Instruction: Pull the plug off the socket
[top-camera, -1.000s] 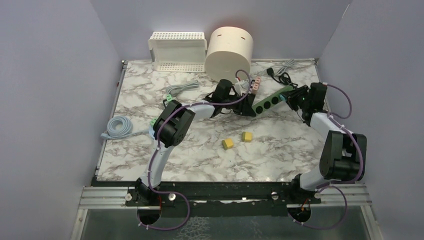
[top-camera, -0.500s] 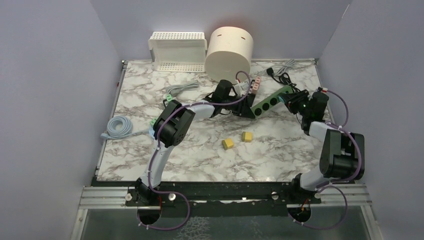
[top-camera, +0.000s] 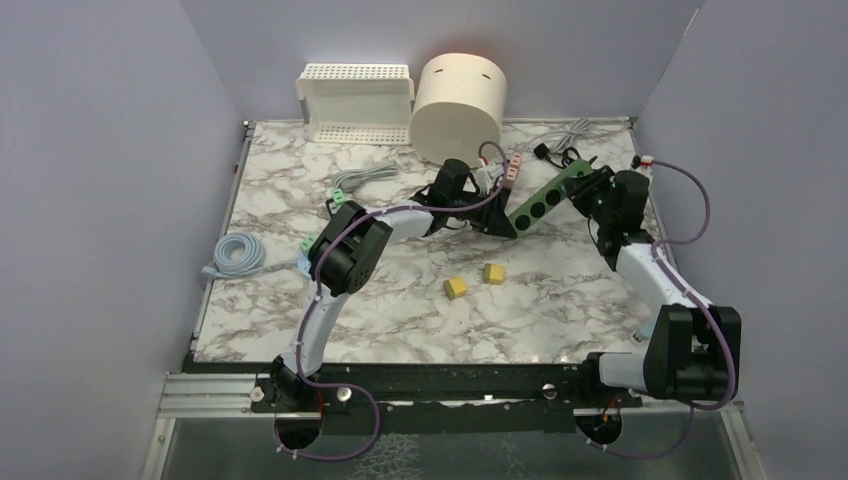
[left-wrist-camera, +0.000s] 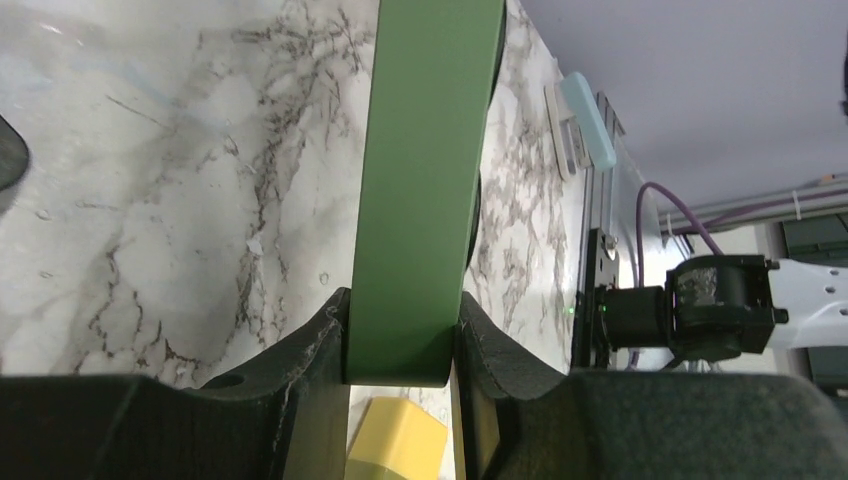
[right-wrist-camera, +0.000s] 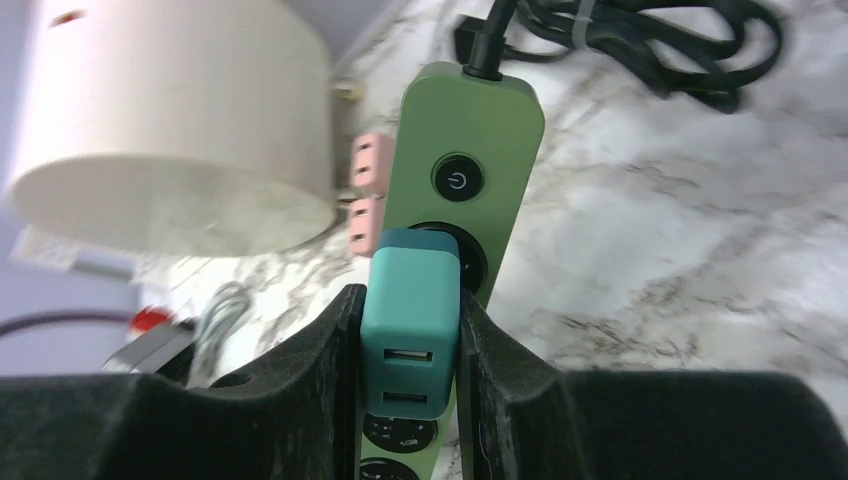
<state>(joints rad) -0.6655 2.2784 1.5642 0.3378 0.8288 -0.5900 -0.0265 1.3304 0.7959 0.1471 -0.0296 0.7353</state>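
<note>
The green power strip (top-camera: 545, 198) is held slanted above the back right of the marble table. My left gripper (top-camera: 498, 222) is shut on its near end; the left wrist view shows the strip (left-wrist-camera: 425, 180) clamped between both fingers (left-wrist-camera: 315, 340). My right gripper (top-camera: 592, 187) is shut on the teal USB charger plug (right-wrist-camera: 410, 335), which sits over the socket just below the power button (right-wrist-camera: 457, 181) of the strip (right-wrist-camera: 470, 120). I cannot tell whether the plug's pins are still in the socket.
A white cylinder (top-camera: 458, 105) and a white basket (top-camera: 357, 100) stand at the back. The strip's black cord (top-camera: 558, 152) and pink connectors (top-camera: 512, 170) lie nearby. Two yellow blocks (top-camera: 456, 288) (top-camera: 493, 272) lie mid-table. A coiled pale-blue cable (top-camera: 238, 252) lies left.
My right gripper has moved up with the plug. The left gripper has stayed on the near end.
</note>
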